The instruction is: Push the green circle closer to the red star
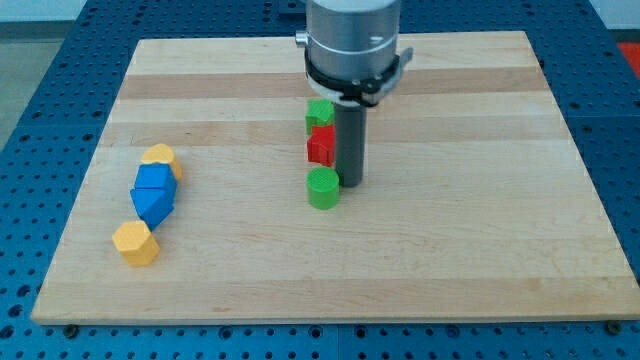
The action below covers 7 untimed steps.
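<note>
Camera view: tip (350, 182) touching green circle block's (323, 187) right flank, red star block (321, 146) directly above; no fingers fitted.

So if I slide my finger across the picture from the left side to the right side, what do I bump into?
Yellow block at the bottom → blue blocks and the upper yellow block → the stacked-up line of green block, red star and green circle → my tip, right beside the green circle.
</note>
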### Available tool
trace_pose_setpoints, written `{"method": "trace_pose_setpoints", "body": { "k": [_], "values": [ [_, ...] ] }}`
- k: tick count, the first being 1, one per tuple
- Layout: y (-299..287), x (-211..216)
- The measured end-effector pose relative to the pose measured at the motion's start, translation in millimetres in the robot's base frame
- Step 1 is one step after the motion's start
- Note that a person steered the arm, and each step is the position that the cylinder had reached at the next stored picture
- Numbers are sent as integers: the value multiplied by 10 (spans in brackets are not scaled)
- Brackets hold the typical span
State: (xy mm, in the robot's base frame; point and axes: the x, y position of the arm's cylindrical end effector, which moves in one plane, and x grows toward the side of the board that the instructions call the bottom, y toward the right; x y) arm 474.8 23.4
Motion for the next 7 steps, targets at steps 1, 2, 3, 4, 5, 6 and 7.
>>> {"method": "trace_pose_setpoints", "body": {
  "k": [1,2,3,4,5,6,7],
  "values": [
    [329,480],
    [241,916],
    [-293,917],
    [-713,715],
    [-693,664],
    [-493,426],
    [-493,426]
  ]
}}
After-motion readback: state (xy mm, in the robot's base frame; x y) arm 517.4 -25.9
